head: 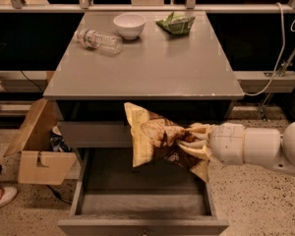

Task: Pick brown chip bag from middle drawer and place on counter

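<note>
Bag (pixel 150 137) hung crumpled in your gripper (pixel 192 141), which pinched one end, above the open drawer (pixel 142 186) and just under the counter (pixel 152 63) lip. Rising straight up, it could have snagged that edge and slipped from the thin pinch back into the drawer.

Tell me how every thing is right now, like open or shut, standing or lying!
Gripper: jaws shut on the brown chip bag, over the middle drawer.
Brown chip bag: crumpled, held in the air, not yet on the counter.
Middle drawer: pulled open.
Water bottle: lying on its side.
White bowl: upright.
Green bag: resting on the counter.
Cardboard box: open.
</note>
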Controlling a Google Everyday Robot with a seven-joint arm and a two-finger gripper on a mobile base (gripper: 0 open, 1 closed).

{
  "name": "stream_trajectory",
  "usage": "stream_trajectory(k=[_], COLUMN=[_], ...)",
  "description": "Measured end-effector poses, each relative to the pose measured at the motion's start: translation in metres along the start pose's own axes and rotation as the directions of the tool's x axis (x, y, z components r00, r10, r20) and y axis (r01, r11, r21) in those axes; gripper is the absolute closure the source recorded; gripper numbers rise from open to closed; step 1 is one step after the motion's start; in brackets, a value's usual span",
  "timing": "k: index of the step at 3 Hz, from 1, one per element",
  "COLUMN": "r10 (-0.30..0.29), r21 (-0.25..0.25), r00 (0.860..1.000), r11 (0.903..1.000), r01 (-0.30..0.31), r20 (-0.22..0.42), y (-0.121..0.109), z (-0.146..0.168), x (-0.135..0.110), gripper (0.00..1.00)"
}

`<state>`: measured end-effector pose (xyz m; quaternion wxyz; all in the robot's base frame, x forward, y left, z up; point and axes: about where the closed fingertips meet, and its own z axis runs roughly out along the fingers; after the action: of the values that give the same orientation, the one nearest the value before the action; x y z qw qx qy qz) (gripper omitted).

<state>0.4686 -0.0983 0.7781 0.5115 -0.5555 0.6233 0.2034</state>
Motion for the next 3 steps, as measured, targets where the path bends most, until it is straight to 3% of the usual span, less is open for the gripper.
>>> stream_trajectory(k=[1,2,3], r10=[-0.035,-0.148,-0.268], r21=[0.005,0.06,0.111], r00=[0.999,0.987,0.958], r11=[0.9994,0.9867,0.9542], r01=[0.035,0.151,0.278], r20=[-0.009,-0.058,-0.098], y=[-0.006,-0.034,-0.088], z=[-0.002,-0.021,-0.043], x=[-0.01,-0.052,-0.115], gripper=[1.0,1.0,1.0])
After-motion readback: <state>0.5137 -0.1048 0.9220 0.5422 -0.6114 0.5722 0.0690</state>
